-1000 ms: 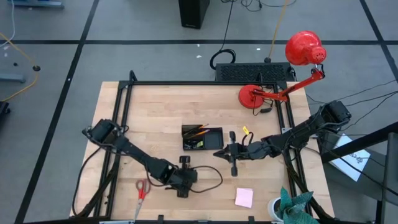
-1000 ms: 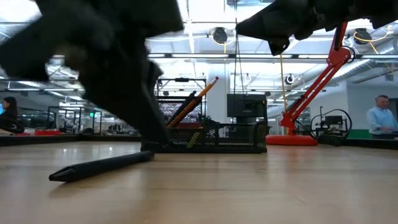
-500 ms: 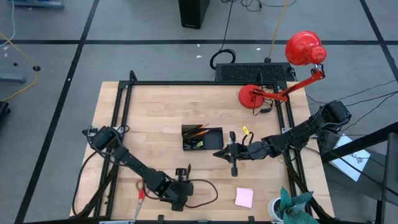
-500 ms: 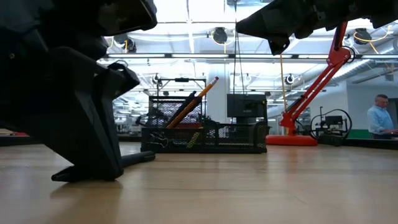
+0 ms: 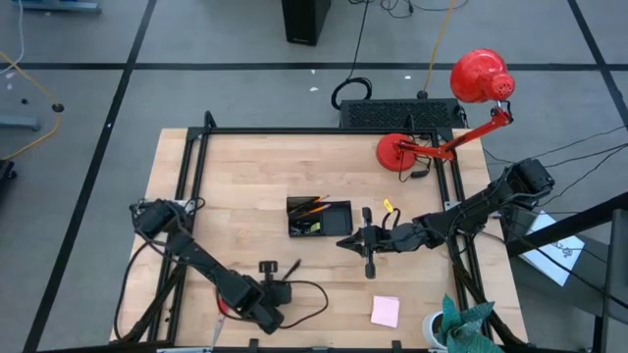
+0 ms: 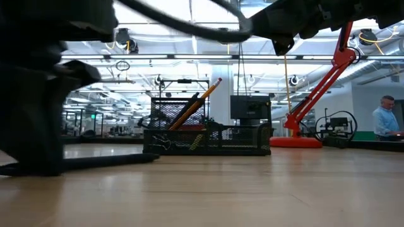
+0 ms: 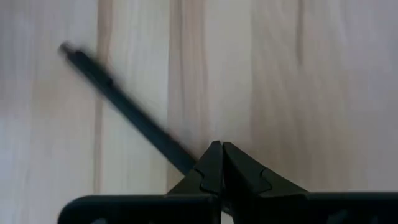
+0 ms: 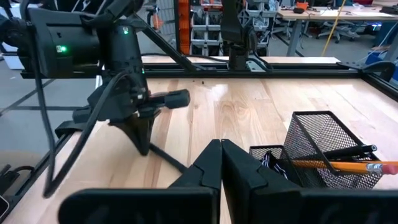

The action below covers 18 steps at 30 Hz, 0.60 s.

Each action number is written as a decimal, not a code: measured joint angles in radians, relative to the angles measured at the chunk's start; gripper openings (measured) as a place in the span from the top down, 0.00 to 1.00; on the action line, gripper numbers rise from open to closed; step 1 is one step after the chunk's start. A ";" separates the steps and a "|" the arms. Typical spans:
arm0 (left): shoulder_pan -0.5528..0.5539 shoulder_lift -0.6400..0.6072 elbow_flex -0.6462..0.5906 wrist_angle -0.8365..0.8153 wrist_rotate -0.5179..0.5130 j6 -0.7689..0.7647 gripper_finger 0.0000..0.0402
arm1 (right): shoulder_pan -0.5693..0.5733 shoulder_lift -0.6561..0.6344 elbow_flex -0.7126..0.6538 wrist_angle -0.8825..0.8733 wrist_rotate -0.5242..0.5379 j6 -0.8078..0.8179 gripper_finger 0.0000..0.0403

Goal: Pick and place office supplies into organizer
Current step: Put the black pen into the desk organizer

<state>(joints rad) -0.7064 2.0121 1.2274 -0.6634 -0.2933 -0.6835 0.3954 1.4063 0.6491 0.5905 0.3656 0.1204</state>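
- One desk (image 5: 245,176), two arms, one red lamp (image 5: 471,93) at the far right.
- Left gripper (image 7: 219,149): near the front edge, left of centre, pointing down at the desk. You see its jaws together over one end of the pen (image 7: 124,106); whether they pinch it, you cannot tell. Over the last second it has shifted leftward along the front edge.
- Right gripper (image 8: 221,148): jaws together, empty, just right of the organizer (image 5: 319,218); unchanged.
- One organizer, mid-desk. Two orange pencils (image 6: 197,99) countable in it, one leaning, tip up and to the right in the low view.
- One pink pad (image 5: 385,312), front right.
- One pair of scissors (image 5: 223,302), red, partly under the left arm.
- One loose pen, flat on the desk, long axis diagonal, free end toward the organizer.
- One yellow piece (image 5: 388,205), right of the organizer.
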 joint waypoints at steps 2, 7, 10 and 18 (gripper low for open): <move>-0.013 -0.007 0.000 -0.052 0.005 -0.016 0.95 | 0.000 0.000 0.000 0.000 0.000 0.000 1.00; -0.040 -0.040 -0.006 -0.156 0.001 -0.054 0.95 | 0.000 0.000 0.000 -0.003 0.000 -0.001 1.00; -0.051 -0.071 -0.014 -0.157 -0.027 -0.040 0.95 | 0.000 0.000 0.000 -0.004 0.000 -0.001 1.00; 0.000 -0.135 0.026 0.025 -0.064 0.123 0.95 | 0.000 0.000 0.000 -0.003 0.000 -0.001 1.00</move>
<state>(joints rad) -0.7062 1.8768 1.2537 -0.6380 -0.3571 -0.5604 0.3954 1.4063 0.6491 0.5873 0.3653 0.1196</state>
